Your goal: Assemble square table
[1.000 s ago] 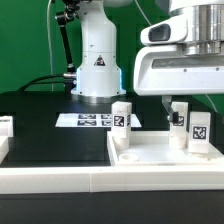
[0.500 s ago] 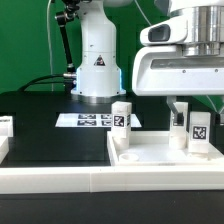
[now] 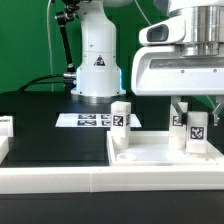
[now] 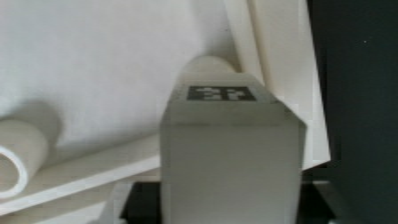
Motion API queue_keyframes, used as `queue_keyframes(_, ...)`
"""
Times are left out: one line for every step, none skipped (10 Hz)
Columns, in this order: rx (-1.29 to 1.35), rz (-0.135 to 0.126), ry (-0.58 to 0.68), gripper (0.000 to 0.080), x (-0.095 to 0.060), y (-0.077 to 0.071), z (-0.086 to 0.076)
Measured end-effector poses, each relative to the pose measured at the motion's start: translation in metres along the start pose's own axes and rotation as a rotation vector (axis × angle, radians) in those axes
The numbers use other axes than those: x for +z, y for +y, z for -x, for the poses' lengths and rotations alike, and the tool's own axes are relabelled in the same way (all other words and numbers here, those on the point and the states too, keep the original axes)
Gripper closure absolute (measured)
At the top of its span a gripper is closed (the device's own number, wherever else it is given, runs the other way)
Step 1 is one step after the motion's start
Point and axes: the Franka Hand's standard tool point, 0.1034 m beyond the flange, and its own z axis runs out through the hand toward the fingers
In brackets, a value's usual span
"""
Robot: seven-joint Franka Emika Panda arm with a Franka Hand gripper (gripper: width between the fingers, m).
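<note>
Straddling the far right leg [image 3: 178, 124] with the gripper [image 3: 180, 108], likely for screwing into the tabletop [image 3: 150, 158]; now clamped on it

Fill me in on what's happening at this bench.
The arm's gripper is down over an upright white leg on the square tabletop, with its jaws on either side of the leg. They grip it now. A second leg stands right beside it, and a third leg stands toward the exterior view's left of the tabletop.
</note>
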Motion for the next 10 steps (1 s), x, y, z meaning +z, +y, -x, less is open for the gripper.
queue_keyframes(0.081,0.001,0.000,0.0510,0.0001,0.0003,-0.0001)
queue_keyframes(0.169,0.002,0.000,0.0510,0.0005,0.0010,0.0001)
queue_keyframes(0.290,0.002,0.000,0.0510,0.0009,0.0008,0.0010)
queue_keyframes(0.378,0.003,0.001,0.0509,0.0011,0.0015,0.0009)
queue_keyframes(0.499,0.004,-0.004,0.0509,0.0012,0.0026,0.0010)
queue_keyframes(0.597,0.006,-0.012,0.0509,0.0014,0.0036,0.0015)
queue_keyframes(0.716,0.008,-0.019,0.0509,0.0018,0.0043,0.0021)
queue_keyframes(0.812,0.008,-0.026,0.0509,0.0020,0.0062,0.0018)
queue_keyframes(0.871,0.009,-0.039,0.0509,0.0023,0.0085,0.0017)
queue_keyframes(0.958,0.005,-0.044,0.0509,0.0026,0.0098,0.0011)
